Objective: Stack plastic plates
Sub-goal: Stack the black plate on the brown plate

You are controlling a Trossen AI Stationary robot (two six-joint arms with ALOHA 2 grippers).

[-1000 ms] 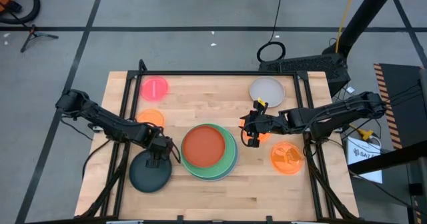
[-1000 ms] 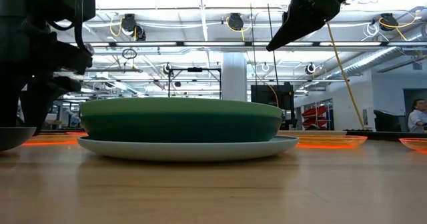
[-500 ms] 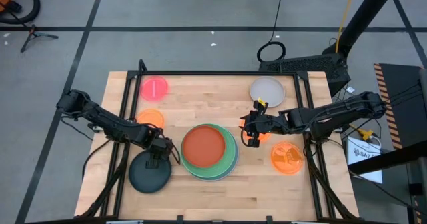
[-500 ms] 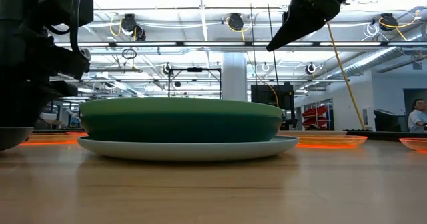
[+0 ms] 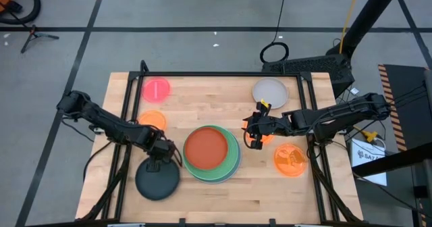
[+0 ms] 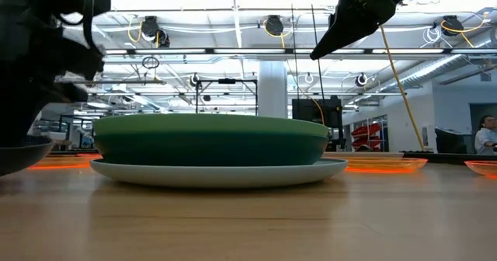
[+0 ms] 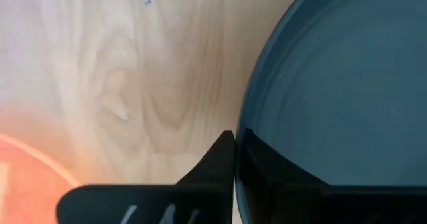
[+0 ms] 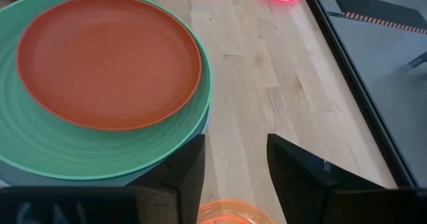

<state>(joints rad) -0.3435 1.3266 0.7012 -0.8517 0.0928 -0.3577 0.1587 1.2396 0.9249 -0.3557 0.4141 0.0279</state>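
where the left gripper [image 5: 160, 161] sits, lower left of the high view, its fingers are pinched on the rim of the black plate [image 5: 157, 182], the near lip caught between them in the left wrist view.

stack, centre of frame: red-brown plate [image 5: 205, 148] on a light green plate [image 5: 233, 161], with a paler plate's edge [image 5: 214, 180] showing beneath.

loose stock: pink plate [image 5: 156, 89] upper left; 1 orange plate [image 5: 154, 119] below it; grey-white plate [image 5: 270, 91] upper centre-right; orange plate [image 5: 291, 160] lower right; a small orange plate [image 8: 228, 213] under the right gripper.

right gripper [image 5: 256, 134], right of the stack, hangs above the table with jaws part open, holding nothing.

risks, judged: the grip takes only the rim, so the black plate may tilt or slip out on lifting; its far edge could drag on the table; carried low, it could catch the stack's edge and shove the red-brown plate off centre.
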